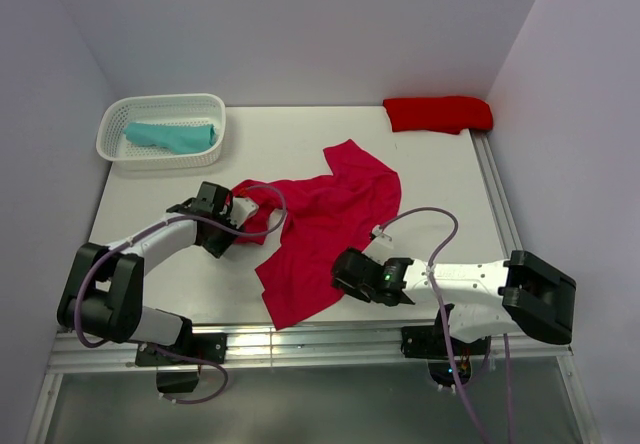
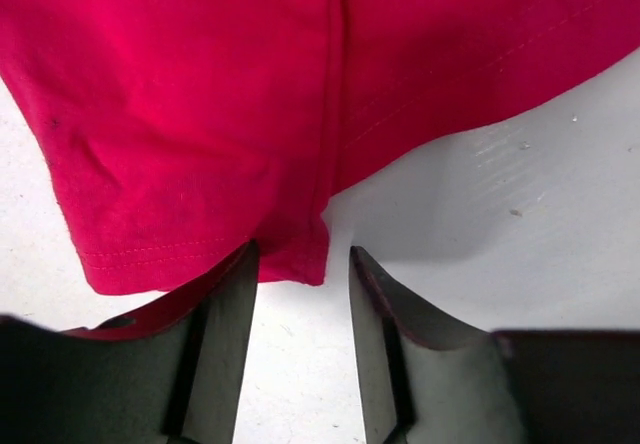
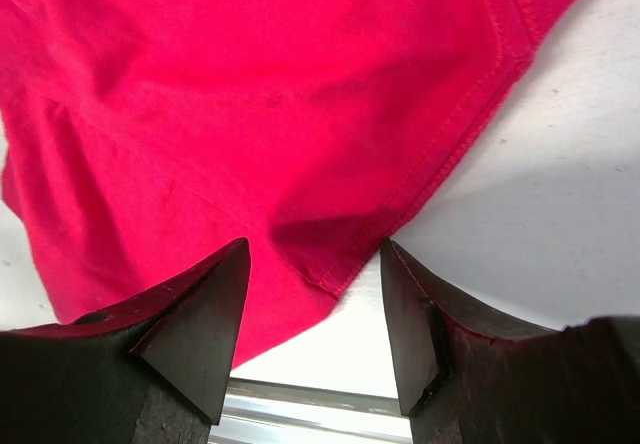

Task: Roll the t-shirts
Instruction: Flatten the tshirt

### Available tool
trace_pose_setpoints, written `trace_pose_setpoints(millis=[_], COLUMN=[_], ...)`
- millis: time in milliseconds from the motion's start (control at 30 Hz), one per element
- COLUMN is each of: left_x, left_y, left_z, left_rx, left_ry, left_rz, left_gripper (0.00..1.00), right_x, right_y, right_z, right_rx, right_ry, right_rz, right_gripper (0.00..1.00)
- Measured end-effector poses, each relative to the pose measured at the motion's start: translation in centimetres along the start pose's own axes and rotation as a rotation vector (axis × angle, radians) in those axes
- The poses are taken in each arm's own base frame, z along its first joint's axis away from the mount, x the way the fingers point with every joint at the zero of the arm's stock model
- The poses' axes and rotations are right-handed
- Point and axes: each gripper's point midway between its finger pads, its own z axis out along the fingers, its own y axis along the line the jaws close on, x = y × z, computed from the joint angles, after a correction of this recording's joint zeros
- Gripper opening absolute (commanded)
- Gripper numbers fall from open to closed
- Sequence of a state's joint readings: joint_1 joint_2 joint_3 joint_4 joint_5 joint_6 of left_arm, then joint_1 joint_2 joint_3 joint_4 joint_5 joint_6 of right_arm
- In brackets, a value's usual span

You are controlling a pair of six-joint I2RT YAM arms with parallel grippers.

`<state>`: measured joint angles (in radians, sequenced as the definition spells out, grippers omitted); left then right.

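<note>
A large raspberry-red t-shirt [image 1: 325, 229] lies crumpled and unrolled mid-table. My left gripper [image 1: 238, 226] is open at its left sleeve; in the left wrist view the sleeve hem [image 2: 200, 204] hangs just ahead of the gripper [image 2: 302, 264], its corner between the fingertips. My right gripper [image 1: 345, 272] is open at the shirt's lower right edge; in the right wrist view the stitched hem [image 3: 330, 164] reaches between the open fingers [image 3: 315, 254], not clamped. A teal bundle [image 1: 172, 136] lies in the basket. A scarlet bundle [image 1: 438, 114] lies at the back right.
A white lattice basket [image 1: 120, 124] stands at the back left. A metal rail [image 1: 300, 336] runs along the table's near edge, close below the shirt's lower tip. Another rail [image 1: 497, 199] runs along the right side. Walls enclose the left, back and right.
</note>
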<state>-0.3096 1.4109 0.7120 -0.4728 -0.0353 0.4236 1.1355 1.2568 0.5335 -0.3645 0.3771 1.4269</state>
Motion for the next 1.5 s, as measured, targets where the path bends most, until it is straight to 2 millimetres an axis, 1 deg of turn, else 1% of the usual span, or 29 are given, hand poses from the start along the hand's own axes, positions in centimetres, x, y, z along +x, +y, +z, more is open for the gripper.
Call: trace_pose_setpoints(millis=[67,100,167,200,267,300,367,400,467,500,567,600,633,667,733,767,833,933,1067,1267,1367,1467,1500], left_x=[0.0,-0.1,-0.2,-0.2,-0.2,-0.2,-0.1,-0.1,-0.1,-0.2,-0.4,-0.6,-0.8,-1.1,-1.8,-2.4,-3.5,-5.5,-7.5,-9.3,-10.2,-11.3,-11.5], left_y=[0.1,0.1,0.3,0.3,0.3,0.4,0.4,0.4,0.5,0.5,0.7,0.8,0.9,1.1,1.5,1.9,2.5,3.7,4.9,6.7,8.1,9.9,10.3], left_z=[0.1,0.1,0.2,0.3,0.3,0.3,0.3,0.3,0.3,0.2,0.1,0.0,-0.2,-0.4,-1.1,-1.6,-2.8,-4.9,-7.7,-12.4,-15.4,-19.1,-20.0], left_rx=[-0.005,-0.007,-0.014,-0.017,-0.018,-0.019,-0.024,-0.024,-0.027,-0.029,-0.033,-0.036,-0.040,-0.044,-0.061,-0.073,-0.095,-0.136,-0.185,-0.275,-0.348,-0.433,-0.454], left_ry=[0.000,0.000,-0.002,-0.002,-0.001,0.000,0.002,0.003,0.004,0.003,0.001,-0.003,-0.009,-0.015,-0.040,-0.059,-0.099,-0.170,-0.255,-0.360,-0.419,-0.494,-0.512], left_rz=[0.000,0.000,-0.001,-0.002,-0.003,-0.002,-0.004,-0.004,-0.007,-0.009,-0.010,-0.013,-0.017,-0.019,-0.024,-0.026,-0.032,-0.041,-0.067,-0.104,-0.131,-0.161,-0.171], left_gripper=[0.43,0.39,0.34,0.26,0.20,0.12,0.06,0.00,0.00,0.00,0.00,0.00,0.00,0.00,0.00,0.00,0.00,0.00,0.00,0.00,0.00,0.00,0.00], right_x=[0.0,0.0,0.0,0.0,-0.1,-0.1,-0.1,-0.1,-0.1,0.0,0.0,0.0,0.0,0.1,-0.1,-0.4,-1.1,-2.7,-5.6,-11.3,-15.4,-20.4,-21.7], right_y=[0.2,0.3,0.5,0.7,1.0,1.2,1.4,1.6,1.6,1.6,1.3,1.2,1.0,0.8,0.3,0.2,0.2,0.3,0.5,1.2,2.3,3.6,3.7], right_z=[0.1,0.1,0.3,0.4,0.6,0.7,1.0,1.1,1.3,1.3,1.3,1.3,1.3,1.2,0.7,0.3,-0.8,-2.7,-5.4,-9.5,-13.3,-18.4,-19.9], right_rx=[-0.007,-0.012,-0.016,-0.020,-0.028,-0.030,-0.031,-0.034,-0.033,-0.032,-0.022,-0.018,-0.014,-0.008,0.002,0.000,-0.018,-0.053,-0.103,-0.133,-0.162,-0.211,-0.219], right_ry=[-0.002,-0.003,-0.006,-0.006,-0.013,-0.016,-0.021,-0.021,-0.023,-0.021,-0.019,-0.018,-0.017,-0.017,-0.018,-0.022,-0.038,-0.075,-0.147,-0.271,-0.361,-0.481,-0.516], right_rz=[0.008,0.013,0.020,0.023,0.030,0.031,0.034,0.035,0.039,0.037,0.035,0.031,0.030,0.029,0.025,0.026,0.040,0.065,0.106,0.144,0.154,0.181,0.188], right_gripper=[0.62,0.61,0.61,0.59,0.57,0.53,0.48,0.44,0.38,0.33,0.27,0.21,0.18,0.12,0.03,0.00,0.00,0.00,0.00,0.00,0.00,0.00,0.00])
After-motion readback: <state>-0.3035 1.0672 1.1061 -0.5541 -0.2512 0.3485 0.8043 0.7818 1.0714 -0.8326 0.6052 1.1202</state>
